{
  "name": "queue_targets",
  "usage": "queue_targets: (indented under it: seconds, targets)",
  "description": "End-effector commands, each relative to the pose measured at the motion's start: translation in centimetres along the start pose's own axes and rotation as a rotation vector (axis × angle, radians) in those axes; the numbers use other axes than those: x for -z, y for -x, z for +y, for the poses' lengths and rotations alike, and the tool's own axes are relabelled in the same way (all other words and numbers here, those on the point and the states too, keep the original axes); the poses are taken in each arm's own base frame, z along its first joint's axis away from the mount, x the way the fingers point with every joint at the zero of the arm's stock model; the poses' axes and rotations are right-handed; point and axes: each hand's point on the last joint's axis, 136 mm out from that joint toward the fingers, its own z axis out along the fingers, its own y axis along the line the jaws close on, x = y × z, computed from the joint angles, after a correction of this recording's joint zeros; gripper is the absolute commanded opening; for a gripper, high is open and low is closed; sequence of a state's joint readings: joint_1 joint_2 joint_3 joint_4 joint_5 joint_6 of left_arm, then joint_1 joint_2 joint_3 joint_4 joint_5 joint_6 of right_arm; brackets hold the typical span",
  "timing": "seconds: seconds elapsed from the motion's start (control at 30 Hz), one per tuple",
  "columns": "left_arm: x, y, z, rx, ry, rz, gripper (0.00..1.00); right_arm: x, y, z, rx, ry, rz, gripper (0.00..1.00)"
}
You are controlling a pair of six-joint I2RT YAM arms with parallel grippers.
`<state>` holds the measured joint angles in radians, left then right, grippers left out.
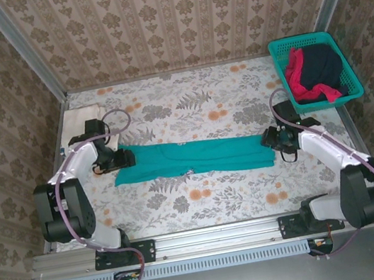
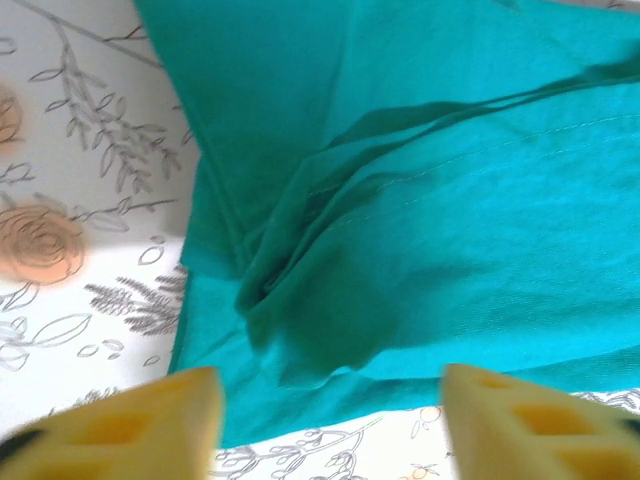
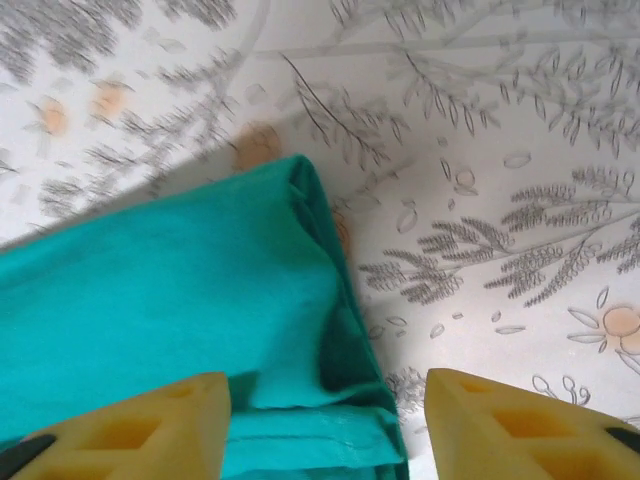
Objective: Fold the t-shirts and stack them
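Observation:
A teal t-shirt (image 1: 197, 157) lies folded into a long narrow strip across the middle of the flowered table. My left gripper (image 1: 106, 162) hovers at its left end, open. In the left wrist view the yellow fingertips (image 2: 150, 420) stand wide apart over the rumpled teal cloth (image 2: 450, 200), which lies loose below them. My right gripper (image 1: 274, 141) is at the strip's right end, also open; its fingertips (image 3: 500, 425) straddle the folded teal corner (image 3: 150, 300) without pinching it. A cream-white shirt (image 1: 81, 119) lies flat at the far left.
A teal mesh basket (image 1: 300, 40) stands at the back right corner with a red shirt (image 1: 296, 76) and a dark navy shirt (image 1: 322, 63) heaped in it. Patterned walls close the table in on three sides.

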<state>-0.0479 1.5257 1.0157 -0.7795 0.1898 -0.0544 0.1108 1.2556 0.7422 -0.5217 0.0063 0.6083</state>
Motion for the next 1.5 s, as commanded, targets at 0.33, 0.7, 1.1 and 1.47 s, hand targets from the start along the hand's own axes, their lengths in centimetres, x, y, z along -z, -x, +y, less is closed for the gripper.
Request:
queue_targets:
  seconds: [0.33,0.7,1.1,1.47]
  targets:
    - [-0.5,4.8,-7.2,0.04,-0.121,-0.169,0.94,-2.8,0.2,10.2,0.165,0.113,-0.001,0.66]
    - [-7.7,4.0,-5.6,0.185,-0.12,-0.043,0.93,-7.3,-1.6,7.8,0.146,-0.041,0.076,0.62]
    - [-12.7,16.7,-6.7,0.068,-0.103,-0.04,0.97,-6.2,-8.5,5.2,0.161,-0.018,0.205,0.62]
    - [-14.7,24.1,-9.6,0.039,-0.176,-0.077,1.0,-2.6,-12.4,12.9,0.332,0.162,0.217,0.62]
